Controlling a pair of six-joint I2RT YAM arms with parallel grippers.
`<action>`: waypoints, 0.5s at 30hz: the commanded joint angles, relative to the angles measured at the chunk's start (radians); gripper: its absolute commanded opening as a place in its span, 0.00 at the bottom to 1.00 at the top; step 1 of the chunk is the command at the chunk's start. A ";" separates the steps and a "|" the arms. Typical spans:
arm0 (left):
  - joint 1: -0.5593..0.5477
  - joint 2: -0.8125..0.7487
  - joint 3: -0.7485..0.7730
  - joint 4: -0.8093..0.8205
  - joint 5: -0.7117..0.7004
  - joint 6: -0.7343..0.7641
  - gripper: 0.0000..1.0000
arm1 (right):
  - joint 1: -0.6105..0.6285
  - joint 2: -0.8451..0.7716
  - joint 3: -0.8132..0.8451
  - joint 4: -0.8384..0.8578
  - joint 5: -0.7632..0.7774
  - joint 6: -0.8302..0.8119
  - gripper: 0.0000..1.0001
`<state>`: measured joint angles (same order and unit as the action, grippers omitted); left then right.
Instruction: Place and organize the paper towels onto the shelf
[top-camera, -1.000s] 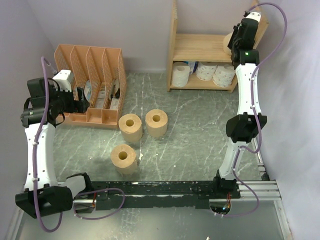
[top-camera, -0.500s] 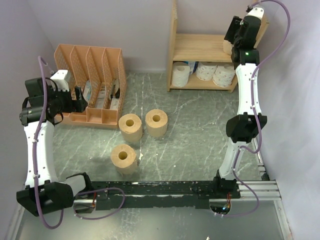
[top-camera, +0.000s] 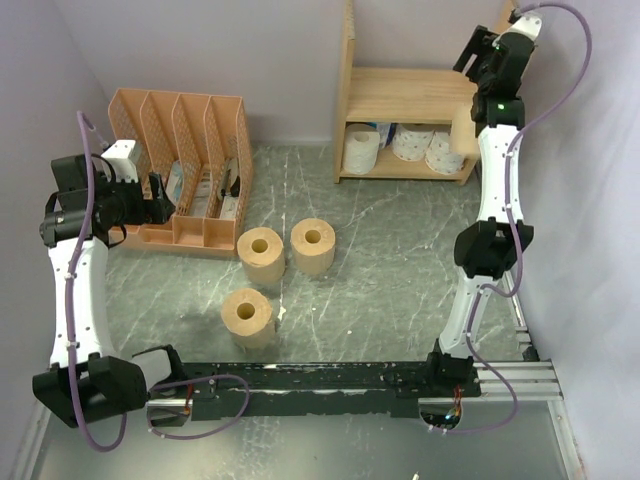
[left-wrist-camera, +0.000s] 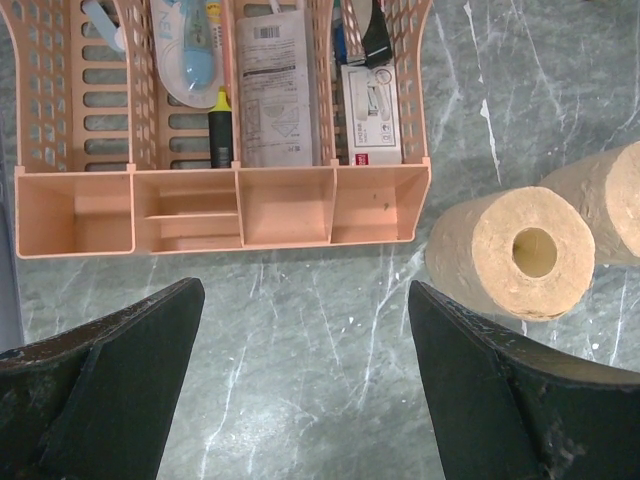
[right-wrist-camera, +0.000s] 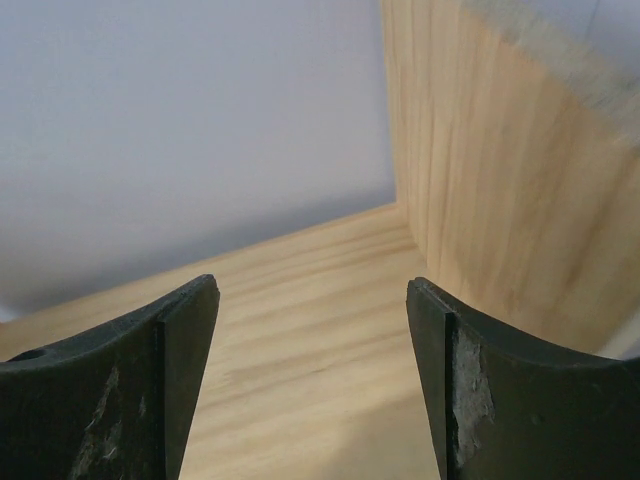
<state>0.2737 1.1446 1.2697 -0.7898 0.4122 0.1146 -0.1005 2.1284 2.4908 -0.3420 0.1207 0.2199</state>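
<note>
At the back right of the surface (top-camera: 400, 260), the wooden shelf (top-camera: 405, 95) is partly covered by the right arm (top-camera: 497, 170), which crosses its right side panel and hides the right end of both tiers. A tan rounded shape (top-camera: 465, 118) shows beside that arm in front of the right end of the lower tier, but too little of it is visible to say whether it is a roll. The right wrist view takes in only the bare upper board and the inside of the right panel, and the right jaws stand spread above that board with nothing between them. On the lower tier three white paper towel rolls (top-camera: 412, 142) stand side by side, the rightmost partly hidden by the tan shape. A bit of blue print behind the leftmost is too small to read. Three tan paper towel rolls (top-camera: 261, 252) stand upright on the grey marbled surface, well apart from the shelf, two just beside each other and the third nearer the arm bases. They are short, fat and rough-sided, with hollow cores. Bare surface lies between them and the shelf. The left jaws, spread wide and holding nothing, hang near the front of the orange-pink file organizer (left-wrist-camera: 230, 210), whose slots hold small stationery only partly in view. In the left wrist view one tan roll lies to their right and another is cut off by the frame edge.
</note>
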 joint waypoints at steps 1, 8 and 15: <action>0.018 0.013 0.024 0.025 0.021 -0.006 0.95 | -0.005 0.060 0.007 -0.016 -0.047 0.036 0.76; 0.026 0.009 0.045 -0.005 0.056 0.010 0.95 | 0.185 -0.159 -0.136 -0.173 0.063 -0.199 0.82; 0.033 -0.009 0.052 -0.035 0.118 0.026 0.96 | 0.647 -0.652 -0.707 -0.320 0.095 -0.303 0.87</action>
<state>0.2916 1.1584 1.2915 -0.8047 0.4644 0.1238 0.4488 1.6787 1.9003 -0.5110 0.2764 -0.0418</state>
